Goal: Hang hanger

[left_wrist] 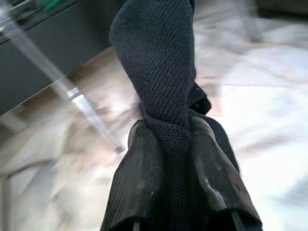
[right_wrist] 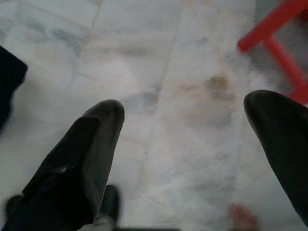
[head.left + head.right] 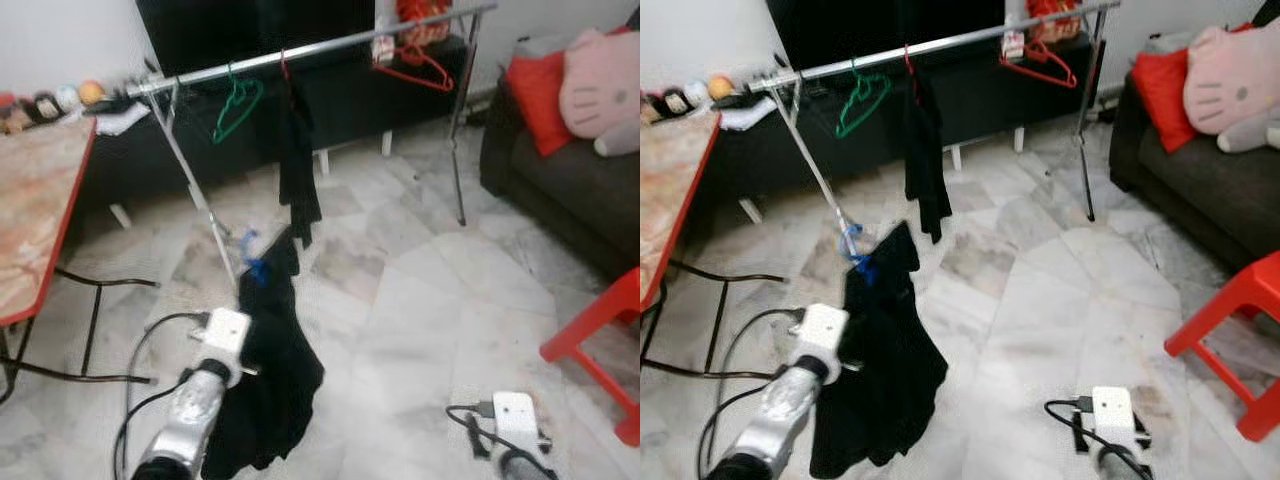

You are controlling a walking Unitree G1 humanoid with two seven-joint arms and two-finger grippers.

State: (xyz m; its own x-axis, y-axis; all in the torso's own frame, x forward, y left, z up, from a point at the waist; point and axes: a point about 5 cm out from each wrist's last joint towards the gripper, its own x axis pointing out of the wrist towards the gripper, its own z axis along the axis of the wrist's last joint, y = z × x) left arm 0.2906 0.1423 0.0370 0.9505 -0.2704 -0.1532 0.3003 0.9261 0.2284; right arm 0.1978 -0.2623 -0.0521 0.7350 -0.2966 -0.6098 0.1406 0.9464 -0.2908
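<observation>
Blue hanger [image 3: 252, 262] carrying a black garment [image 3: 272, 370], at lower left of the frame, just above the left gripper [image 1: 166, 139]. Pinched on the knit cloth. Right gripper [image 2: 185, 144] at lower right, spread wide above the floor [image 3: 420, 290].

Knitted black cloth garment [image 1: 159, 72], shiny metal rail [image 3: 320, 48], glossy marble floor [image 3: 420, 300].

Hangers on rail: one green hanger [image 3: 238, 108], two red hangers [image 3: 415, 66], one blue hanger [image 3: 252, 262] by left gripper. Black clothes: two. Grippers: two.
</observation>
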